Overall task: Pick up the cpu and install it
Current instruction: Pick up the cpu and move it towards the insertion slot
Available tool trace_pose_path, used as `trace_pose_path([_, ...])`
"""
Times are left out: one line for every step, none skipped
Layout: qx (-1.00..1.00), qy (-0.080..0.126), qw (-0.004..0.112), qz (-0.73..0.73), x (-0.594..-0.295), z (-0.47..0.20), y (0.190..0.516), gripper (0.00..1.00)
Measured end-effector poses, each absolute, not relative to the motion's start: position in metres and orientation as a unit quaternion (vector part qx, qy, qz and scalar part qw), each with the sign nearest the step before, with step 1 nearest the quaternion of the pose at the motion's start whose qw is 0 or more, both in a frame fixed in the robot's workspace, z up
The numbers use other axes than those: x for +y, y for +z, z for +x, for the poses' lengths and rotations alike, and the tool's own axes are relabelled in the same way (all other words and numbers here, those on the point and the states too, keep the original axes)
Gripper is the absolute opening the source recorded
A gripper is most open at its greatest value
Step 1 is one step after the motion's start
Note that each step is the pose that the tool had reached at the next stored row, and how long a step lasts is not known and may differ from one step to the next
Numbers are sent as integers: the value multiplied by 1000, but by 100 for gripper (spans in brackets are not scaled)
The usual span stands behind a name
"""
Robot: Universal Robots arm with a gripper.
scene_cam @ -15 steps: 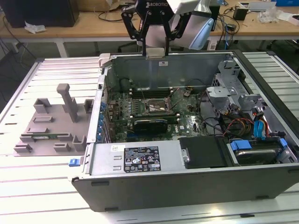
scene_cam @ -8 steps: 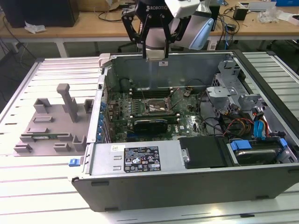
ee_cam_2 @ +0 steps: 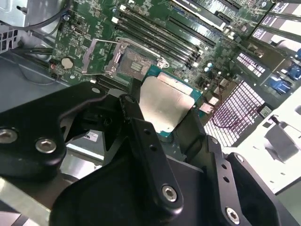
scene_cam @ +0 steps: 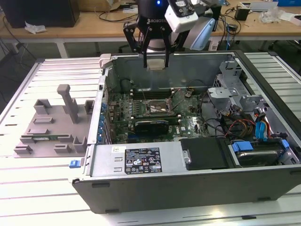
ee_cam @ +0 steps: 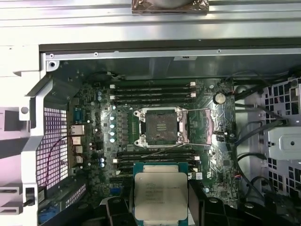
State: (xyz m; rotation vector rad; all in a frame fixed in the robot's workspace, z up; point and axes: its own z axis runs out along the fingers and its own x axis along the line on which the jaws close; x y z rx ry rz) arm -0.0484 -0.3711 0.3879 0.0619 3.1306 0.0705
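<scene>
Where the two black fingers [ee_cam_2: 141, 134] of the gripper [ee_cam_2: 165, 123] close in from opposite edges, they are clamped on the cpu [ee_cam_2: 165, 101], which sits flat between them with its silver plate up and a thin green rim showing. In the first wrist view the cpu [ee_cam: 161, 194] hangs in the gripper [ee_cam: 161, 209] clear of everything underneath, touching nothing but the fingers. Below the tool and well apart from it lies the socket [ee_cam: 161, 127], its contact field bare inside a metal frame. Rows of dark memory slots [ee_cam: 153, 92] run on either side of the socket on the green motherboard [ee_cam: 94, 136]. In the exterior view the gripper [scene_cam: 155, 61] holds the cpu [scene_cam: 154, 67] high over the open computer case [scene_cam: 141, 183], level with the case's upper wall, and the socket [scene_cam: 157, 109] is far beneath it on the case floor. Farther from the tool, toward the exterior view's left, a grey fixture plate [scene_cam: 49, 129] with upright blocks rests on the slatted table [scene_cam: 28, 197] beside the case.
</scene>
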Motion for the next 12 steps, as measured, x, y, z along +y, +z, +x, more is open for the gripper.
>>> trace_pose_path([1000,22,5,20,-371,-48,386,54])
trace_pose_path([1000,22,4,20,-371,-48,383,54])
trace_pose_path([1000,22,4,20,-371,-48,379,54])
trace_pose_path([1000,22,4,20,-371,-48,377,54])
trace_pose_path([1000,22,4,20,-371,-48,375,54])
trace_pose_path([1000,22,4,20,-371,-48,370,54])
trace_pose_path([1000,23,3,20,-371,-48,367,54])
trace_pose_path([1000,22,3,20,-371,-48,365,54])
trace_pose_path([1000,22,3,20,-371,-48,363,54])
trace_pose_path([1000,22,3,20,-371,-48,359,54])
trace_pose_path([1000,22,3,20,-371,-48,355,54])
trace_pose_path([1000,23,3,20,-371,-48,352,54])
